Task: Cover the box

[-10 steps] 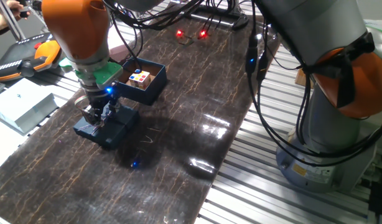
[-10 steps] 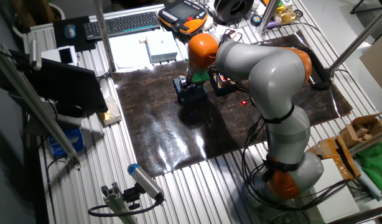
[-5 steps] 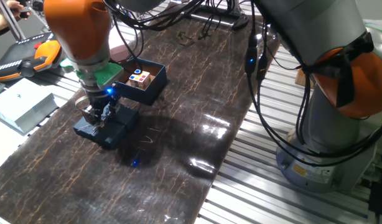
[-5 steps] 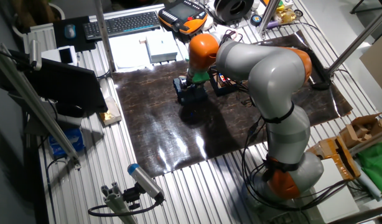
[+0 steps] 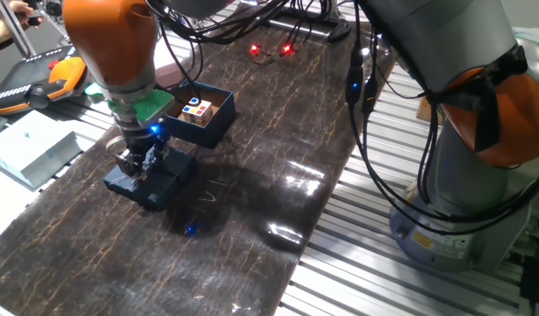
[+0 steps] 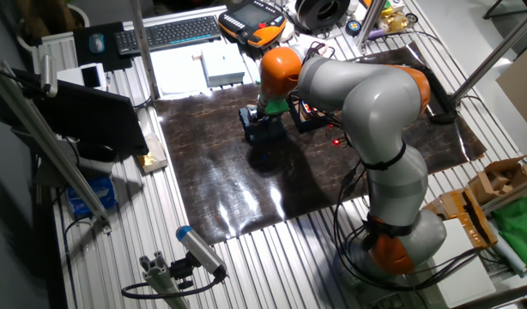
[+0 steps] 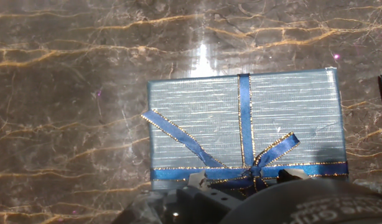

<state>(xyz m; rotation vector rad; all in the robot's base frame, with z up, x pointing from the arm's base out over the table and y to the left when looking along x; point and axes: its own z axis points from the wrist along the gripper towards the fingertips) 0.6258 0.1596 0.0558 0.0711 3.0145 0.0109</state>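
Open navy box (image 5: pixel 202 116) holds colourful cube (image 5: pixel 197 109).

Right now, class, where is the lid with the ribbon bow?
In one fixed view the lid lies on the dark marble-patterned mat, directly under the gripper, just in front of the open box; the hand view shows its bow.

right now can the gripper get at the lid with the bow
Probably yes. The gripper is already down at the lid, whose ribboned top lies bare in the hand view with nothing over it. The open box sits apart, out of the way. Whether the fingers have closed cannot be told.
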